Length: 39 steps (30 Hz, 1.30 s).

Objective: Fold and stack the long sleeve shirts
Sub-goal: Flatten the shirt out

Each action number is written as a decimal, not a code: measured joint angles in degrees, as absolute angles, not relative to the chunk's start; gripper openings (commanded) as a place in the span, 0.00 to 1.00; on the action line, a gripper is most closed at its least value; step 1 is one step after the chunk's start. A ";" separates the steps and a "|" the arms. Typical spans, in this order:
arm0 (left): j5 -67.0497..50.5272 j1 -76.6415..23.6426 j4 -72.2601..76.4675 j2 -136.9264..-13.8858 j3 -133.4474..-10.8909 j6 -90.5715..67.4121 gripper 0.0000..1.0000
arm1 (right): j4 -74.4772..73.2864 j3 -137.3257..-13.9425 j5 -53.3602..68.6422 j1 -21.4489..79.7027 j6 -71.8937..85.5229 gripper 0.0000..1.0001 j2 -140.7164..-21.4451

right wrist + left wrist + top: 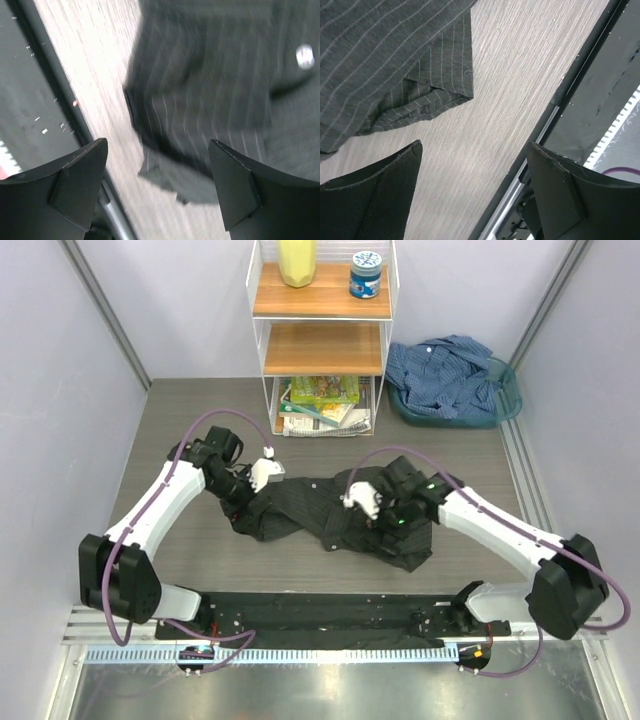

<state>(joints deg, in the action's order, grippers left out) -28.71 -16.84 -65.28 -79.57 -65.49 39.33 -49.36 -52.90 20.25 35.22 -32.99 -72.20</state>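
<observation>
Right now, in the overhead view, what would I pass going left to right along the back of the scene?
yellow container → blue-lidded jar → blue shirt, heaped in the green basket

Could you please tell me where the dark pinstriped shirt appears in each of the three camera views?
Top external: the dark pinstriped shirt lies crumpled across the middle of the picture.
Left wrist: the dark pinstriped shirt fills the upper left, with a hem corner showing.
Right wrist: the dark pinstriped shirt, blurred, fills the centre and upper right.
Shared landmark: the grey wood-grain table top beneath it.
</observation>
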 measured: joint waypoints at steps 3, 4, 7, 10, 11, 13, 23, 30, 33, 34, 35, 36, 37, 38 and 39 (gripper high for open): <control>-28.71 -16.84 -64.97 -78.85 -64.99 37.45 0.85 | -45.15 -52.90 16.43 42.76 -31.48 0.56 -75.81; -28.69 -16.84 -64.73 -78.56 -64.99 36.84 0.85 | -43.66 -52.90 15.16 45.01 -30.92 0.48 -77.28; -28.49 -16.84 -63.81 -77.95 -64.99 35.79 0.83 | -41.45 -52.90 12.84 47.66 -29.95 0.17 -80.40; -27.81 -16.84 -62.85 -77.89 -64.93 34.89 0.82 | -40.60 -52.93 9.39 47.51 -29.45 0.01 -81.71; -27.49 -16.84 -62.59 -77.89 -64.88 34.83 0.81 | -40.60 -53.06 8.29 47.03 -29.43 0.01 -81.54; -27.03 -16.84 -62.17 -77.95 -64.88 34.72 0.80 | -41.17 -54.28 7.42 45.34 -29.61 0.01 -80.71; -26.48 -20.73 -56.75 -80.51 -65.89 32.45 0.82 | -49.17 -64.73 10.81 19.27 -33.76 0.70 -57.28; -30.46 -18.98 -51.22 -83.07 -67.40 25.61 0.88 | -51.46 -63.44 16.93 27.94 -32.03 0.84 -63.33; -31.68 -15.66 -49.45 -82.08 -66.70 22.96 0.94 | -49.08 -59.46 16.27 33.58 -29.87 0.86 -71.13; -32.08 -14.41 -49.19 -81.23 -65.98 22.39 0.95 | -48.38 -58.59 15.64 36.12 -29.15 0.86 -73.60; -32.23 -13.67 -49.04 -80.40 -65.30 21.96 1.00 | -47.27 -58.06 15.07 38.35 -28.47 0.86 -75.16; -32.38 -12.73 -48.95 -79.24 -64.36 21.34 1.00 | -45.82 -57.63 14.26 41.04 -27.55 0.86 -77.08; -32.42 -12.10 -48.99 -78.22 -63.55 21.06 1.00 | -44.49 -57.54 13.69 43.20 -26.72 0.86 -78.67; -32.42 -11.75 -48.99 -77.47 -63.00 20.82 1.00 | -43.22 -57.54 13.19 44.84 -26.13 0.85 -79.92; -32.45 -11.60 -48.97 -76.62 -62.33 20.49 1.00 | -41.69 -57.58 12.60 46.70 -25.34 0.86 -81.45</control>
